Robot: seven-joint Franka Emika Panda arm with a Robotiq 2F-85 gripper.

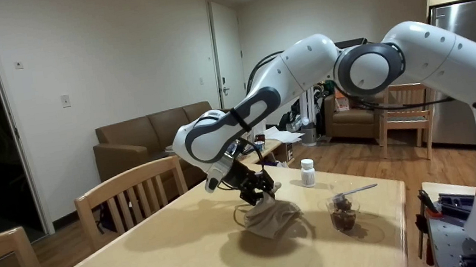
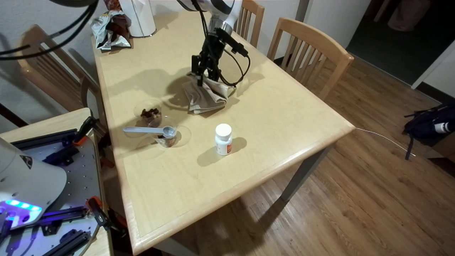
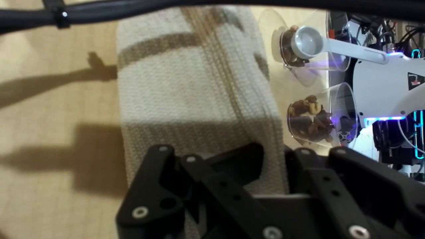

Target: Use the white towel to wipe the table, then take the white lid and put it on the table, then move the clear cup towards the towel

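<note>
Angular black gripper [image 3: 275,159] pinches the coarse-woven, rumpled towel [image 3: 186,89].

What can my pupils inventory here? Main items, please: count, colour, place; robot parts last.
Rectangular wooden table: one, tan, centre
Round plastic cups: two, clear, on table
Food pieces: many, brown, in cups
Soft fabric towel: one, off-white, near cups
Long-handled scoop: one, pale grey, atop one cup
Round bottle: one, white, on table
Round lid: one, white, on bottle
Crinkled foil bag: one, silver and brown, on table
Upright cylinder: one, white, beside bag
Slatted wooden chairs: three or more, tan, beside table
Padded sofa: one, brown, beyond table
Refrigerator: one, steel grey, background
Robot gripper: one, black, shut on towel
Robot arm: one, white and grey, above table
</note>
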